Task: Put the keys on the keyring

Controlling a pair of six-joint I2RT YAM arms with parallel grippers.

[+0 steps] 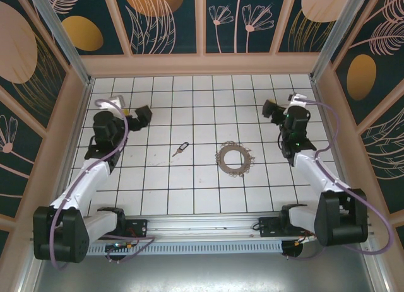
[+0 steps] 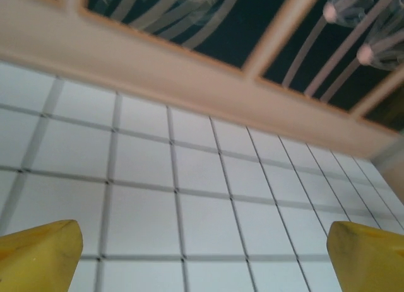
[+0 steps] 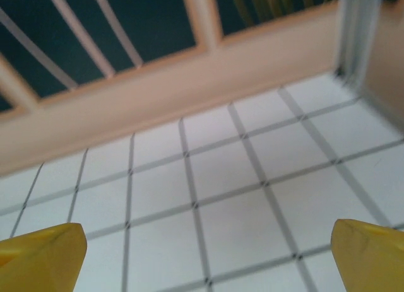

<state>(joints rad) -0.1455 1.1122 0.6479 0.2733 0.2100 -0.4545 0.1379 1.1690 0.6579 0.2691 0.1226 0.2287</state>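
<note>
Plainly, both sets of jaws stand spread wide and grip nothing. Seen from above, the left gripper (image 1: pixel 140 115) hangs over the far-left part of the tiled table (image 1: pixel 202 197); its yellow fingers (image 2: pixel 38 257) sit at the wrist view's bottom corners, white tiles between them. The right gripper (image 1: pixel 273 110) does likewise at far right. The key (image 1: pixel 180 148) lies mid-table, just left of the keyring (image 1: pixel 235 158), not touching it, both well apart from either gripper
</note>
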